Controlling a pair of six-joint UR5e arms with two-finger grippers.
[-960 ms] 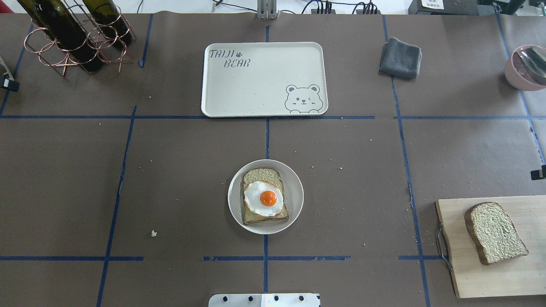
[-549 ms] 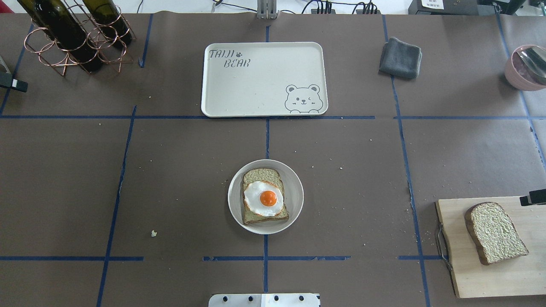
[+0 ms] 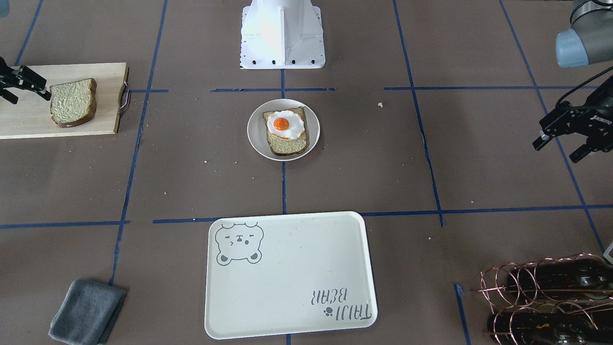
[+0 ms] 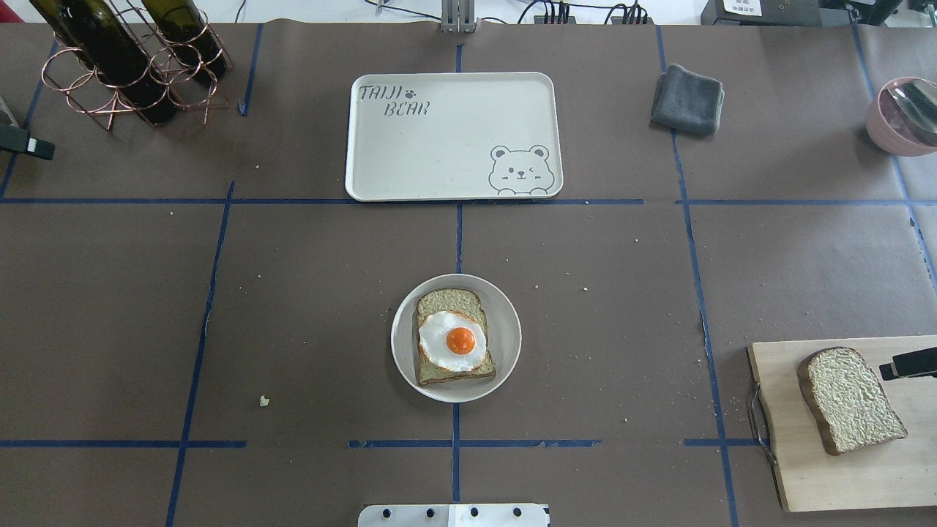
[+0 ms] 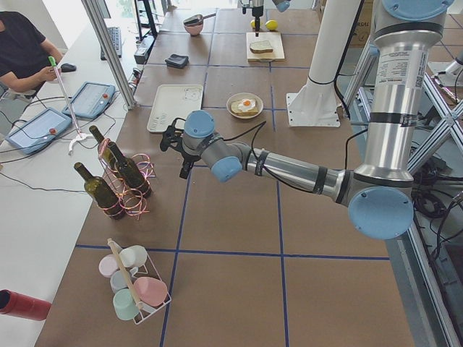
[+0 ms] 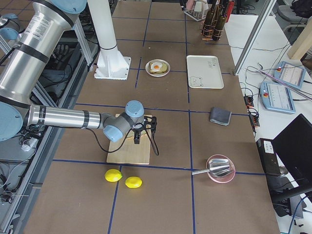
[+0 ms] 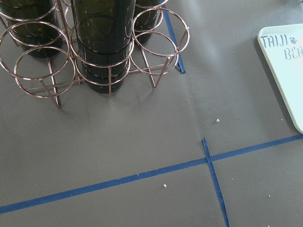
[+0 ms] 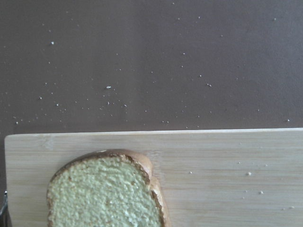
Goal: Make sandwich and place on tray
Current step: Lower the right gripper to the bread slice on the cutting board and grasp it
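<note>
The front camera is showing both grippers in part. The right gripper (image 3: 28, 95) is hanging over the board (image 3: 24, 120) with its jaws spread and holding nothing. The left gripper (image 3: 558, 149) is hanging over bare table (image 3: 479, 158), its jaws likewise spread and empty. The overhead view is catching only one black finger of each at its edges.

The right wrist camera is looking down on the board's edge and the rounded crust of the loose slice (image 8: 106, 194). That slice is lying just beside the right gripper, on the side toward the table's middle; whether a finger is touching it I cannot tell. The left wrist camera is showing the bottle rack (image 7: 99, 47) close before the left gripper and a corner of the tray (image 7: 289, 61) off to one side. Only the side views are showing two lemons (image 6: 113, 175), just off the board's end.

The sandwich is lying in parts. The loose slice is pale and porous with a dark-brown crust. The second slice (image 4: 448, 300) is lying on the plate (image 4: 509, 344) between the two grippers, well apart from both, and is carrying the egg (image 4: 439, 344), white with an orange yolk. The tray is cream-white with a grey bear face and is sitting beyond the plate, well apart from either gripper.
</note>
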